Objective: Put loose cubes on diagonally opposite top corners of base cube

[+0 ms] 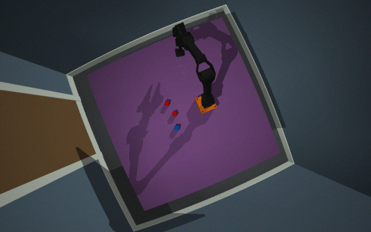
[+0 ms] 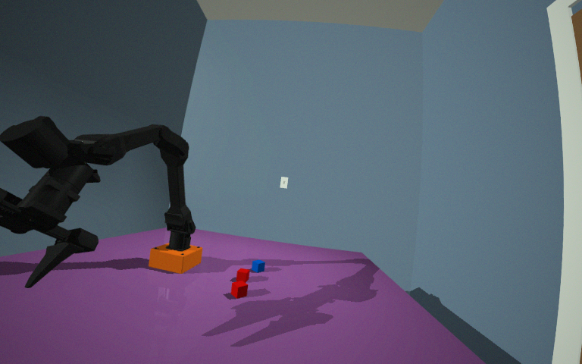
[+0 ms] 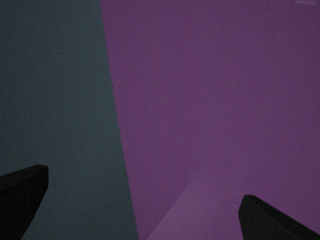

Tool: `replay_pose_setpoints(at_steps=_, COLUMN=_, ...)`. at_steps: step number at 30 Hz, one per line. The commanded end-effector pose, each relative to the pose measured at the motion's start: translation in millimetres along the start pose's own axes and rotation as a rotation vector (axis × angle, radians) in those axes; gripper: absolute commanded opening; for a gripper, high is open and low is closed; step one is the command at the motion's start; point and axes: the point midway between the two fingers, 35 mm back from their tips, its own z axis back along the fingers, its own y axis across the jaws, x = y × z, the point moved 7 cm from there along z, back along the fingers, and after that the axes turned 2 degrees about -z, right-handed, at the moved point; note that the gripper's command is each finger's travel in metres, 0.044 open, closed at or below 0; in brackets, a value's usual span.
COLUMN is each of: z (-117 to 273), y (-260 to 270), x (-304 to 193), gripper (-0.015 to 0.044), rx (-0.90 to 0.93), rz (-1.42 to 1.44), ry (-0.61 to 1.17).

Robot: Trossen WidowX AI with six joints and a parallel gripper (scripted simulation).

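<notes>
A blue cube [image 1: 177, 127] [image 2: 258, 265] stands flat on the purple table top. One red cube [image 1: 174, 113] [image 2: 242, 274] stands between it and another red cube [image 1: 167, 103] [image 2: 239, 290], in a slightly bent row. The three cubes are apart from one another in the top view, and nothing stands on any of them. In the exterior view the nearer red cube partly overlaps the other. My gripper [image 3: 146, 182] is open and empty, its fingers wide apart. It is raised near the table's edge, well away from the cubes. The wrist view shows no cube.
The arm rises from its orange base block [image 1: 200, 108] [image 2: 165, 261], which stands to one side of the cubes. The purple table top [image 1: 240, 137] [image 2: 128, 326] [image 3: 200, 100] ends near the gripper. Arm shadows lie across it, beside the cubes.
</notes>
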Motion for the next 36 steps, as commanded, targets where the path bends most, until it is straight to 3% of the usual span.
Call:
replay_pose_setpoints(at_steps=1, z=-0.1, y=-0.9, x=-1.5, gripper=0.0374, rx=-0.003, rz=0.012, ry=0.001)
replay_pose_setpoints(at_steps=5, z=-0.2, y=-19.4, x=-30.9, gripper=0.0269, rx=-0.053, rz=0.248, ry=0.026)
replay_pose_setpoints(at_steps=6, z=0.1, y=-25.2, x=-39.4, gripper=0.0265, rx=-0.067, rz=0.320, ry=0.035)
replay_pose_setpoints(at_steps=21, z=23.3, y=-125.8, x=-144.1, gripper=0.0265, rx=-0.220, rz=1.407, ry=0.245)
replay_pose_setpoints(at_steps=36, z=74.1, y=-235.1, x=-200.8, gripper=0.0265, rx=-0.231, rz=2.498, ry=0.601)
